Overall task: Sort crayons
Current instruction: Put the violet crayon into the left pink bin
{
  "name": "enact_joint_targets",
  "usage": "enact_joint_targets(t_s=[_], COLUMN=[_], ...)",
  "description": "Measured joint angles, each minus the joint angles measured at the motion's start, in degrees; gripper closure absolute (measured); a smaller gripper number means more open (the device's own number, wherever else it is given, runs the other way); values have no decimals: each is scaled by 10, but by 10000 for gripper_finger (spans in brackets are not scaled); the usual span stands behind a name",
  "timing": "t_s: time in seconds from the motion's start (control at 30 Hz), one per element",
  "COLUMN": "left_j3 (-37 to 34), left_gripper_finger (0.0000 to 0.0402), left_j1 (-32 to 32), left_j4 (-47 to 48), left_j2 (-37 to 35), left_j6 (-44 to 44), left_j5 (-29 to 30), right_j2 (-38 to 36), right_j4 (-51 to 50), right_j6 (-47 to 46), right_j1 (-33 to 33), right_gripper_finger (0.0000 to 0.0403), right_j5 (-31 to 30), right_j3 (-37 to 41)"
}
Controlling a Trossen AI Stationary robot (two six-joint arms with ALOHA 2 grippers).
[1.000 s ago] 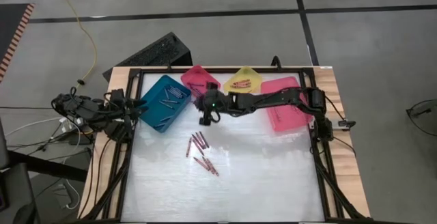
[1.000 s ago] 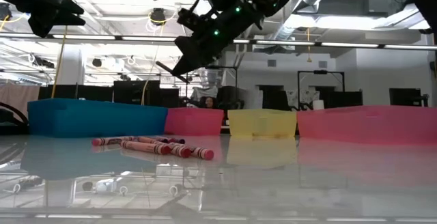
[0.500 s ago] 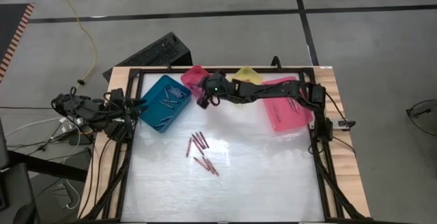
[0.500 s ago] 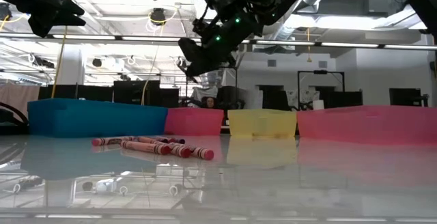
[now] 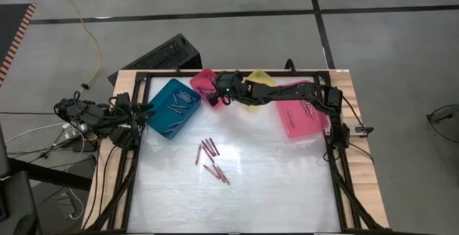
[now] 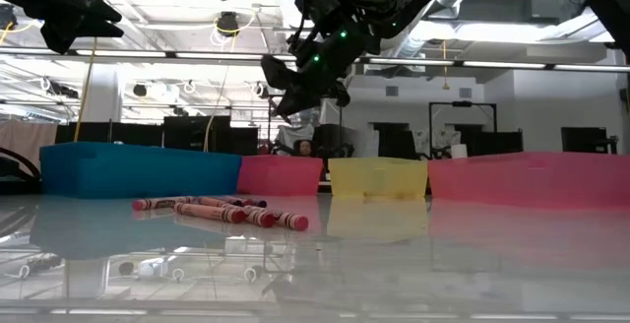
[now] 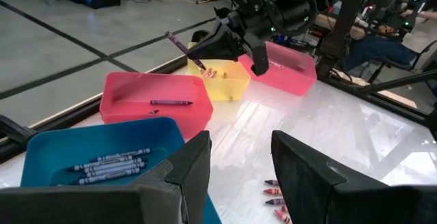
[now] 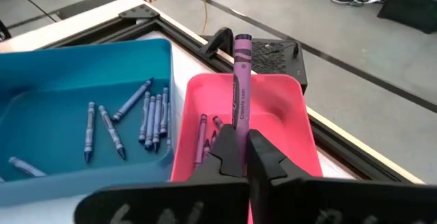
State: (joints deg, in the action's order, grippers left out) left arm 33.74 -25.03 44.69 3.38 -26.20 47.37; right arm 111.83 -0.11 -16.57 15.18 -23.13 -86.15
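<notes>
Right gripper (image 8: 240, 157): clenched on a purple crayon (image 8: 240, 87), poised above the small pink bin (image 5: 208, 82) at the table's far edge; the crayon juts forward past the fingertips.
Small pink bin: holds a few crayons; it sits between the teal bin (image 5: 171, 107) and the yellow bin (image 7: 220, 79).
Teal bin: about a dozen blue-grey crayons (image 8: 151, 113) lie inside.
Loose crayons (image 5: 210, 158): a small cluster of red and pink sticks on the white table (image 5: 272, 185), well apart from the bins.
Large pink bin (image 5: 301, 113): at the table's right, under the right arm.
Left gripper (image 7: 239, 159): parked over the table's left edge beside the teal bin, fingers parted, holding nothing.
</notes>
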Motion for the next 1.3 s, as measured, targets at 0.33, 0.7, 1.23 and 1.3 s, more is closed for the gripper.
enact_joint_targets(t_s=[0.33, 0.7, 1.23, 1.3], left_j3=[0, 0, 0, 0], left_gripper_finger=[256, 256, 256, 256], left_j1=[0, 0, 0, 0], left_j4=[0, 0, 1, 1], left_j2=[0, 0, 0, 0], left_j6=[0, -2, -4, -4], left_j5=[0, 0, 0, 0], right_j2=[0, 29, 45, 45], right_j4=[-31, -15, -7, -7], right_j6=[-1, -10, -10, -10], right_j1=[0, 0, 4, 4], right_gripper_finger=[399, 399, 371, 365], right_j5=[-28, -29, -33, -31], right_j3=[2, 5, 5, 5])
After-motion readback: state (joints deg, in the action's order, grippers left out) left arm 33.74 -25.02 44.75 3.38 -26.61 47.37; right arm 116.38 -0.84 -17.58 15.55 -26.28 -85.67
